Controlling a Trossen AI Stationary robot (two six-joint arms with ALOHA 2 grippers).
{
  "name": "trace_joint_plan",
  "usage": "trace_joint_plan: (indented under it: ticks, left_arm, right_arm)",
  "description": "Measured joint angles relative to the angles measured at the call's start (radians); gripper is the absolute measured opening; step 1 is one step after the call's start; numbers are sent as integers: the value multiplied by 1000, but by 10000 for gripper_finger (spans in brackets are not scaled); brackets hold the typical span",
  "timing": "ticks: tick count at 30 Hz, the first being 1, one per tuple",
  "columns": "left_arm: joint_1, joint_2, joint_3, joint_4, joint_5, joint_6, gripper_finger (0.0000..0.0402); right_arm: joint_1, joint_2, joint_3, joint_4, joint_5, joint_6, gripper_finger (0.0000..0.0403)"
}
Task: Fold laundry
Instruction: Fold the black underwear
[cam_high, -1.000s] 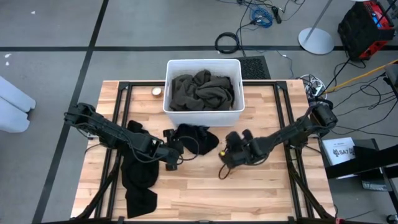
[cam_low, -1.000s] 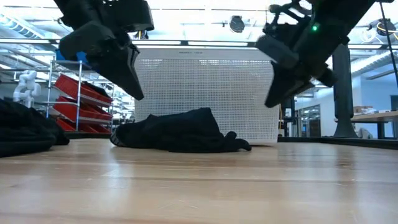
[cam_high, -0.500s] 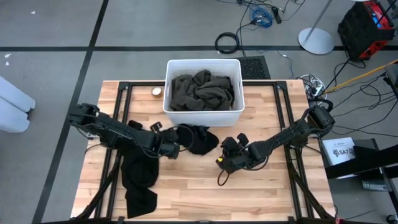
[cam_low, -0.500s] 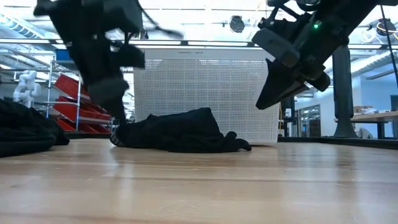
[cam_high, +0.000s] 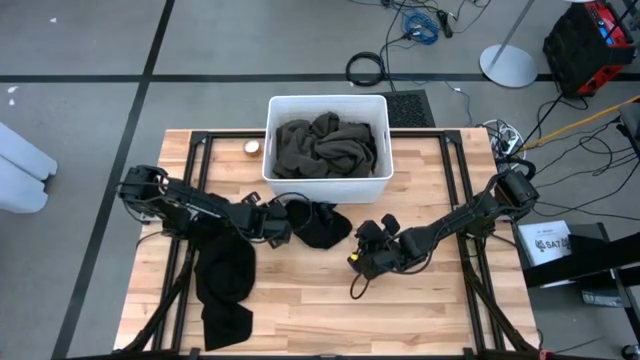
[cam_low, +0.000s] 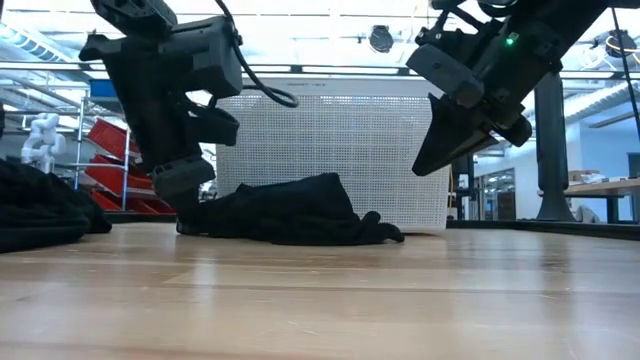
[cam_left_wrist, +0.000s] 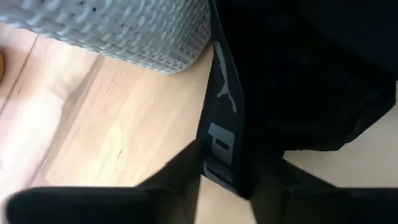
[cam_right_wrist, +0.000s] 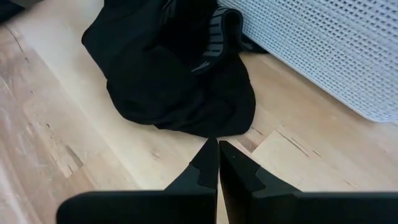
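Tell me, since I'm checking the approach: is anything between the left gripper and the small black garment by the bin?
Nothing visible. The left gripper is open at the black garment, its waistband between the fingers, beside the white bin.

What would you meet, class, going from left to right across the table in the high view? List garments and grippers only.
Long black garment → left gripper → small black garment → right gripper.
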Motion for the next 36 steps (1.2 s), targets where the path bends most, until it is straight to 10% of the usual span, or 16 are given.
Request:
trace_joint_plan:
  ticks: [5,18,26,36]
  left_arm:
    - [-2,0,0,1,-43,39,14]
    - [-174,-202,166,-18,-7,231,4]
    - [-380,-380,188,146,204,449,3]
    - [-434,-291,148,135,375,444,2]
  right_arm:
    - [0,0,0,5,-3,11,0]
    - [5,-105,0,182,-313,-160,0]
    - [54,-164,0,208,-279,-228,0]
    - [71,-45,0,338,-221,-246,18]
